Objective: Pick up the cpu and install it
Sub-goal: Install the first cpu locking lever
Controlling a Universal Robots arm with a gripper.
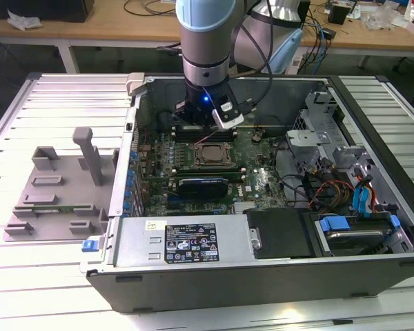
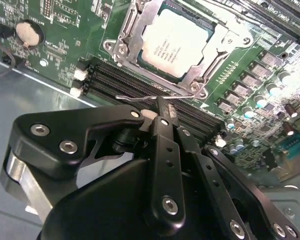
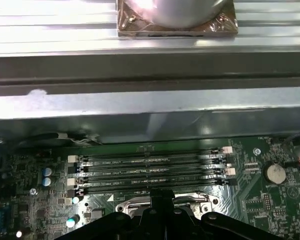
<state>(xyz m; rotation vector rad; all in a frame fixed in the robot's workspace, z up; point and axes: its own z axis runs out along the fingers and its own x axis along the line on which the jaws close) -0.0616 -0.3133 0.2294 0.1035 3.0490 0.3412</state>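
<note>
Your black two-fingered gripper [image 2: 162,112] hangs inside the open grey computer case [image 1: 262,276], fingers drawn together on nothing but touching the thin wire latch lever [image 2: 140,98] beside the black memory slots [image 2: 120,82]. The small square silvery-topped cpu [image 2: 176,42] already lies in the metal socket frame [image 2: 127,30] on the green motherboard [image 2: 65,30], close to the fingertips. By the look of it, seating is done and latching is in hand; that calls for a steady push on the lever, clear of the chip.
</note>
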